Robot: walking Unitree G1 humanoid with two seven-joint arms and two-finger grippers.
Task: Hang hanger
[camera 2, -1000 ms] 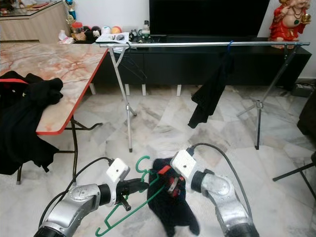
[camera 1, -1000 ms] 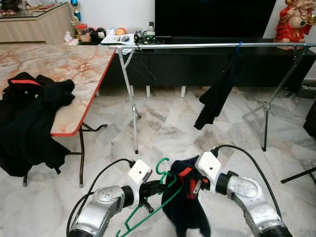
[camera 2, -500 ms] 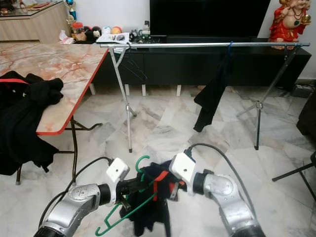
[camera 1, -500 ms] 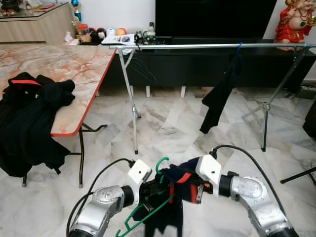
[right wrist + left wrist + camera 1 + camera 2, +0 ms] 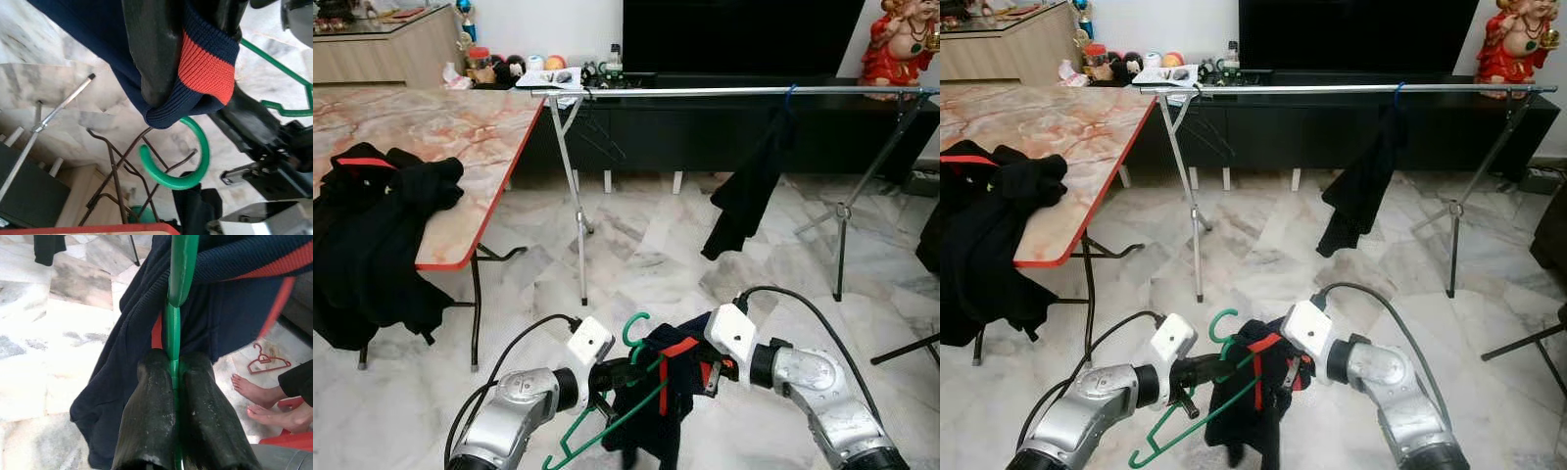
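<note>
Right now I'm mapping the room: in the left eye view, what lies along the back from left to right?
Marble table → rail's left leg → hanging black garment → rail's right leg → red statue.

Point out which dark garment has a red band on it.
The navy garment held between the grippers, by the green hanger. The one on the rail is plain dark and hangs alone; the table pile's red trim is thinner.
</note>
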